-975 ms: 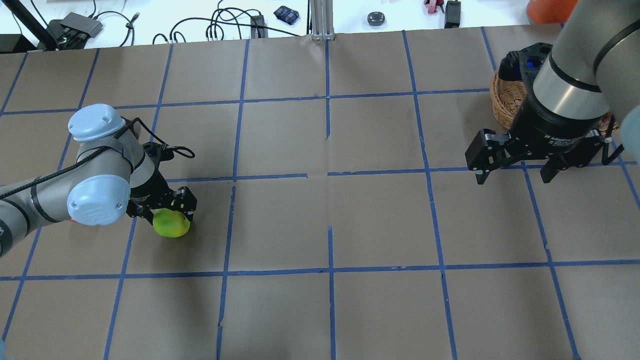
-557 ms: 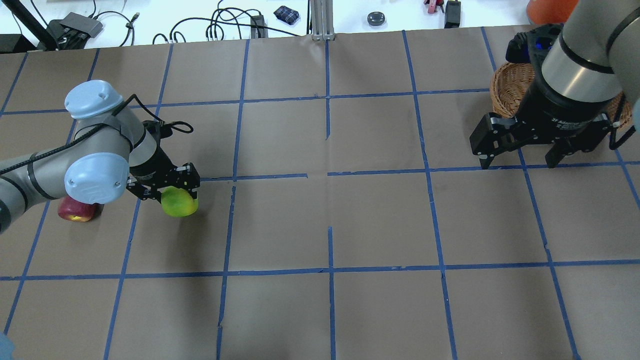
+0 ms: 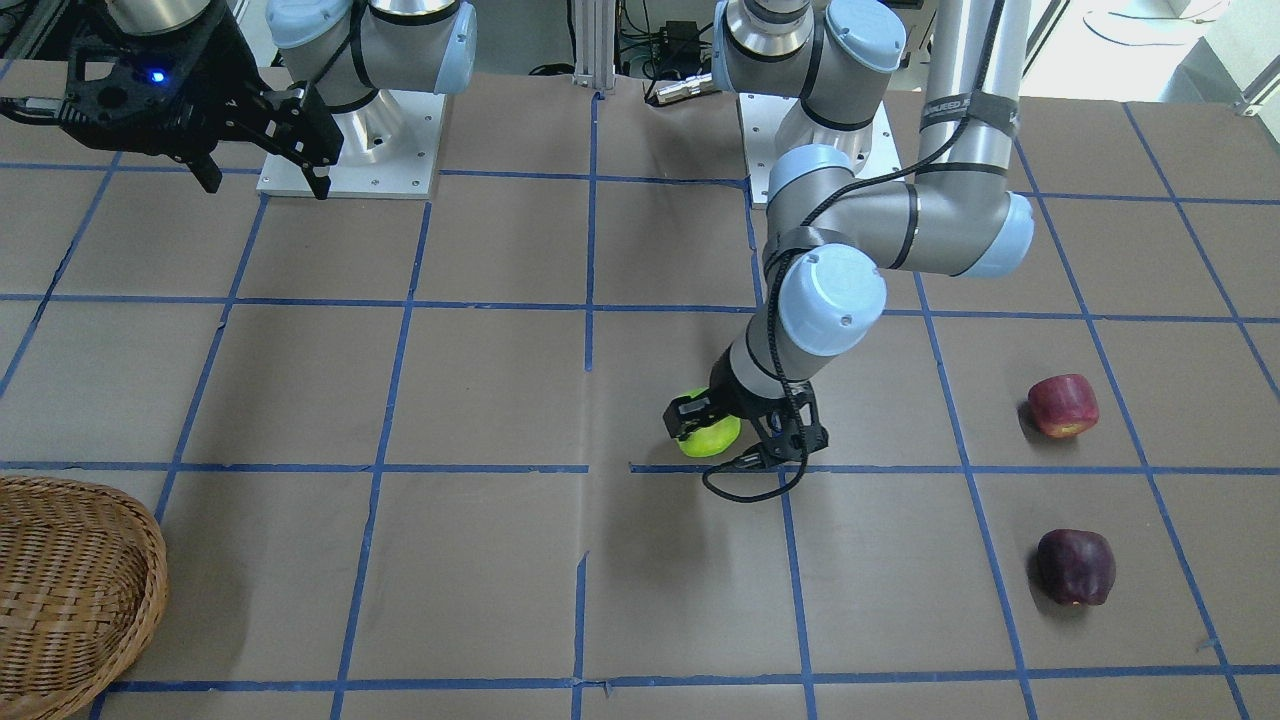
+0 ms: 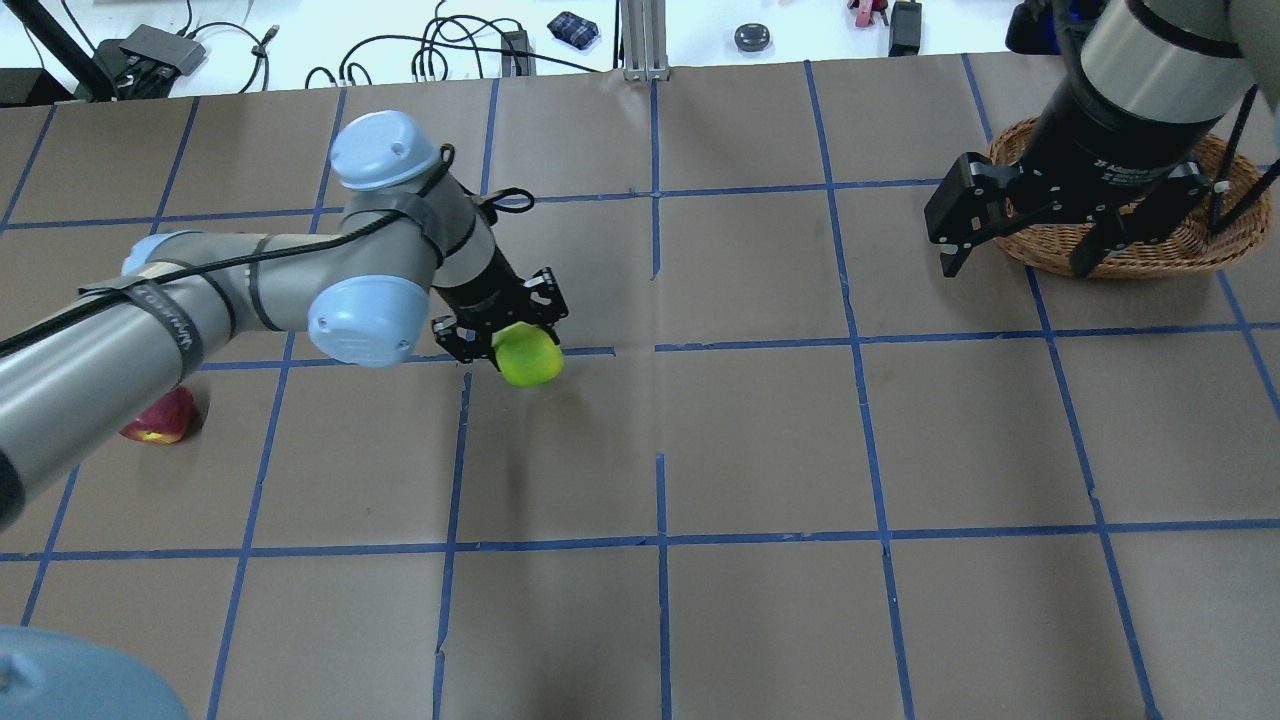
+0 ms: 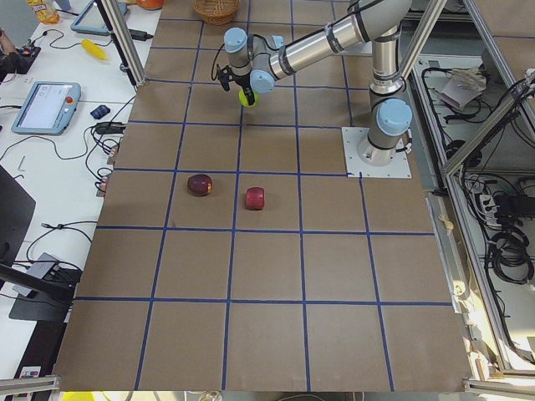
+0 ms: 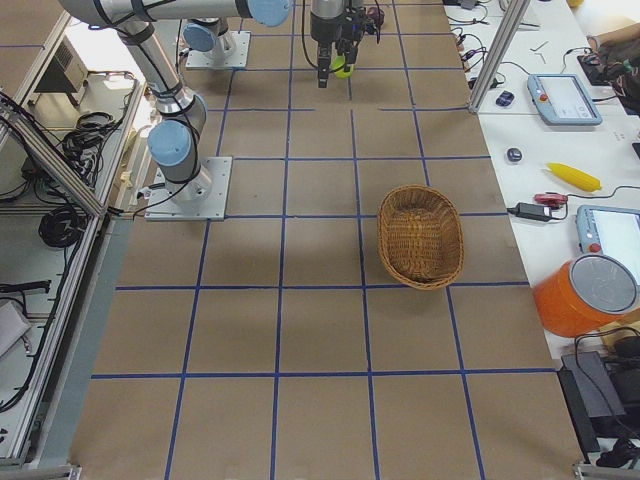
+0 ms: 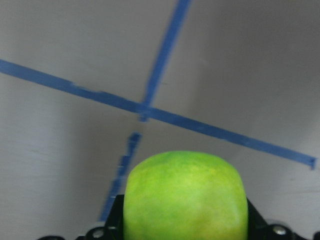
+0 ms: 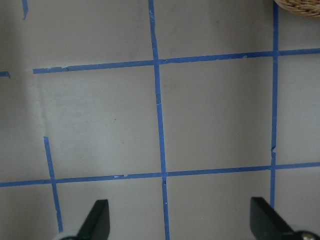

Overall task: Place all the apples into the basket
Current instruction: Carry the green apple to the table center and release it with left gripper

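My left gripper point(image 4: 515, 345) is shut on a green apple point(image 4: 528, 358) and holds it above the table, left of centre. The apple fills the bottom of the left wrist view point(image 7: 185, 195) and also shows in the front view point(image 3: 710, 437). A red apple point(image 3: 1063, 405) and a dark red apple point(image 3: 1075, 567) lie on the table at my far left. In the overhead view the red apple point(image 4: 160, 420) peeks out from under my left arm. The wicker basket point(image 4: 1150, 245) stands at the far right. My right gripper point(image 4: 1017, 262) is open and empty, raised over the table, short of the basket.
Blue tape lines grid the brown table cover. An aluminium post point(image 4: 640, 40) stands at the far edge, with cables and small devices on the white bench behind it. An orange bucket point(image 6: 585, 295) and tablets lie on the side bench past the basket.
My left gripper has carried the green apple to the right and farther from me, uncovering the red apple. My right gripper has drawn back and up, uncovering more of the basket.
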Available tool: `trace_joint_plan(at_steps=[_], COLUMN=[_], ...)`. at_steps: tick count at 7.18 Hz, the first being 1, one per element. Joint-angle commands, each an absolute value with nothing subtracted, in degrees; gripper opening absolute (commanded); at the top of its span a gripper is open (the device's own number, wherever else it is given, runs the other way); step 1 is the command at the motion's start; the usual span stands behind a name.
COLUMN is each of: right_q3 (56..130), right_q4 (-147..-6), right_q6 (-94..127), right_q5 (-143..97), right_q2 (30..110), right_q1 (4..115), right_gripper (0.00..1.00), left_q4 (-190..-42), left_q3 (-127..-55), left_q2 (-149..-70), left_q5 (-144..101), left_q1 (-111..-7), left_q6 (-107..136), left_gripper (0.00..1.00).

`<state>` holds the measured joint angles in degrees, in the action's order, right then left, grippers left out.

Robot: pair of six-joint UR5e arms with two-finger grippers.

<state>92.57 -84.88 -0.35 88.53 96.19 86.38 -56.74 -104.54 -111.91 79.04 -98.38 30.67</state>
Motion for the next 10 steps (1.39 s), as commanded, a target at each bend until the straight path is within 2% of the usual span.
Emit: trace_joint_plan(at_steps=[1, 2, 4, 6, 8, 10], right_q3=[92.7, 93.1, 93.3, 92.8, 93.3, 93.7], right_q4=[-87.8, -86.8, -89.4, -98.0, -98.4, -101.2], right_q6=[0.1, -0.4, -0.4, -0.2, 0.4, -0.8], right_q5=[88.8, 94.2, 94.9, 95.5, 94.5, 88.8], right_q2=[94.7, 94.7, 92.0, 83.7, 82.5, 81.2], right_q1=[86.2, 86.1, 86.4, 86.5, 87.4, 92.2], right_gripper=[1.0, 1.0, 1.0, 1.0, 1.0, 1.0], left_q4=[-51.1, -51.5, -51.7, -54.1, -62.5, -71.2], left_q3=[-99.8, -97.1, -96.9, -95.9, -94.6, -96.0], left_q2=[-117.9, -118.8, -120.0, -117.5, -114.1, -108.9], left_q5=[78.2, 78.5, 78.9, 80.8, 82.6, 91.0], left_q1=[-105.9, -106.4, -106.8, -106.3, -101.3, -95.2], left_q6=[41.2, 42.3, 42.4, 37.1, 29.7, 11.4], left_gripper=[0.11, 0.13, 1.0, 1.0, 1.0, 1.0])
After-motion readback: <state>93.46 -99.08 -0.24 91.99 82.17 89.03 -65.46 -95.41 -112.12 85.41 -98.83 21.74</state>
